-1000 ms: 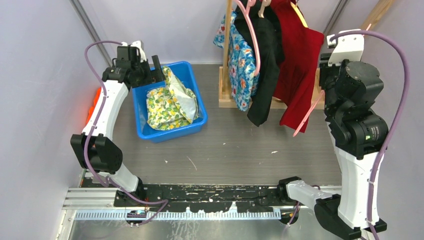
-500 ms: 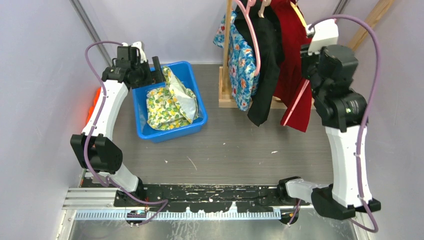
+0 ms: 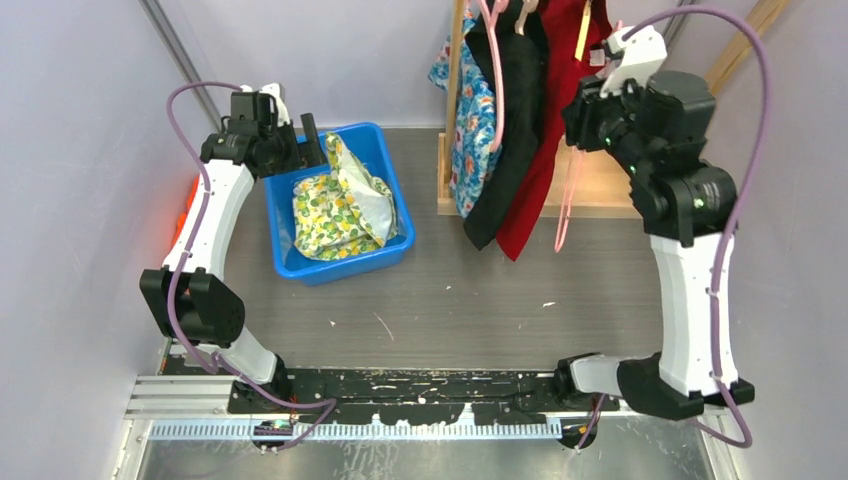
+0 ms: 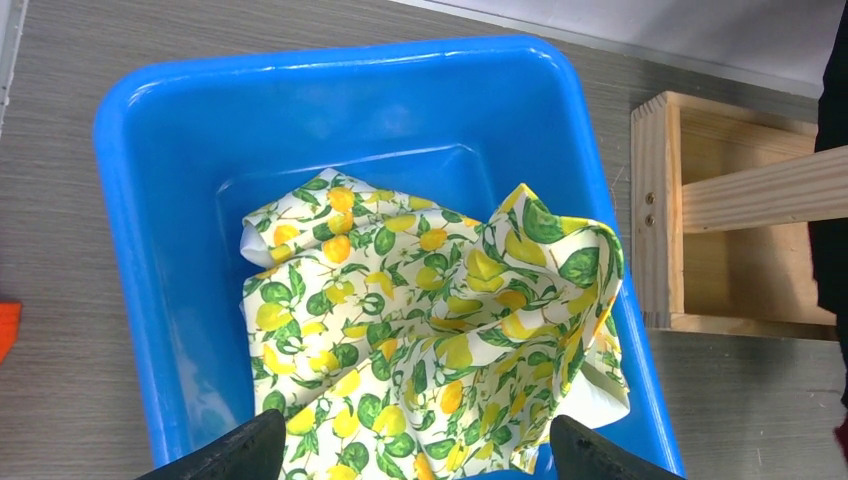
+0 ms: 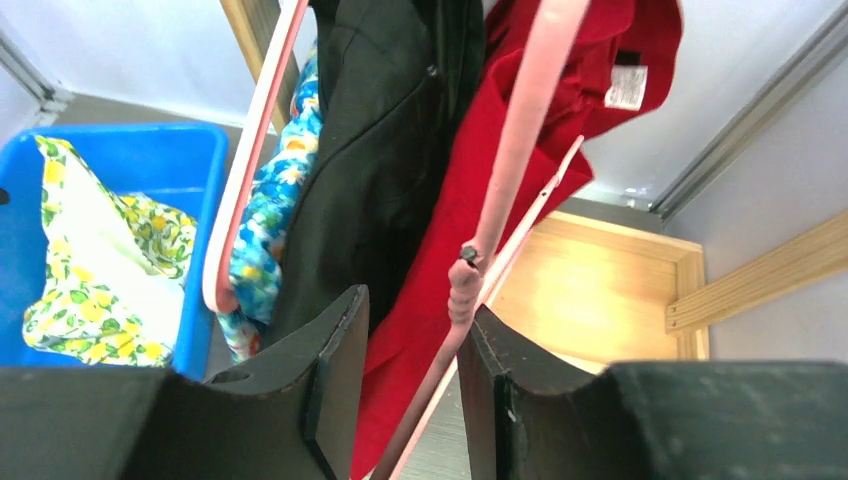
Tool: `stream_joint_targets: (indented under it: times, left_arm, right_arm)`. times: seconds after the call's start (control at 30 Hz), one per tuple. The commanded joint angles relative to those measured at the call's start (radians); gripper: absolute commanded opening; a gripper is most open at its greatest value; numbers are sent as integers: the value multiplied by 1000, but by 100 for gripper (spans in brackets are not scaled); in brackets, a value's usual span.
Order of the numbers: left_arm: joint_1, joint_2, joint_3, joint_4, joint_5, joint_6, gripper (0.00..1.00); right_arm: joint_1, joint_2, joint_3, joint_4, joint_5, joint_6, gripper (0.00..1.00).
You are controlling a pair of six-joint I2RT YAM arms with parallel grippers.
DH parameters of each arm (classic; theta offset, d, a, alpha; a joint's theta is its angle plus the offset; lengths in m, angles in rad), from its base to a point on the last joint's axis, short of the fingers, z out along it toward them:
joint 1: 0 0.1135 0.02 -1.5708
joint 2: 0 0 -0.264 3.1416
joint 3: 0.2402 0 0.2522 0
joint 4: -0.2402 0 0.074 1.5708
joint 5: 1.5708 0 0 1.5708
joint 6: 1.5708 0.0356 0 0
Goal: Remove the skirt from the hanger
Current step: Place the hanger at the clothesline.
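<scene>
Tag (image 5: 627, 88) on red skirt (image 5: 600, 60), illegible

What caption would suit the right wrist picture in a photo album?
Right gripper, fingers closed on a pink hanger, beside a red garment.

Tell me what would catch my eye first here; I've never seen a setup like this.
Probably the red garment, hanging beside a black garment and a blue floral garment on the wooden rack at the back, where the right hand has a pink hanger between its fingers. Next, the bright blue bin on the left holds a crumpled lemon-print cloth, with the left hand open above it.
</scene>
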Motion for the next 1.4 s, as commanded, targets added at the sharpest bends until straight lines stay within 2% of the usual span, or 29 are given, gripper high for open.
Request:
stream_joint_targets:
  times: [0.0, 0.17, 0.47, 0.67, 0.93, 1.2, 1.37]
  left_arm:
    - [4, 3, 52, 32, 30, -9, 99]
    - [4, 2, 56, 35, 49, -17, 99]
    - [4, -17, 46, 33, 50, -19, 99]
    - [4, -11, 62, 33, 70, -24, 99]
    - [4, 53, 112, 18, 78, -15, 99]
    - [17, 141, 173, 21, 96, -18, 99]
    - [21, 182, 211, 21, 99, -16, 99]
  right_arm:
    - [0, -85, 75, -29, 55, -16, 1]
    - [1, -103, 9, 25, 242, -109, 1]
    - [0, 19, 82, 153, 347, -223, 1]
    - [-22, 135, 173, 186, 337, -211, 1]
    - [-116, 309, 347, 244, 316, -166, 1]
    - [-210, 503, 509, 355, 221, -116, 1]
    - [-259, 544, 513, 452, 213, -100, 1]
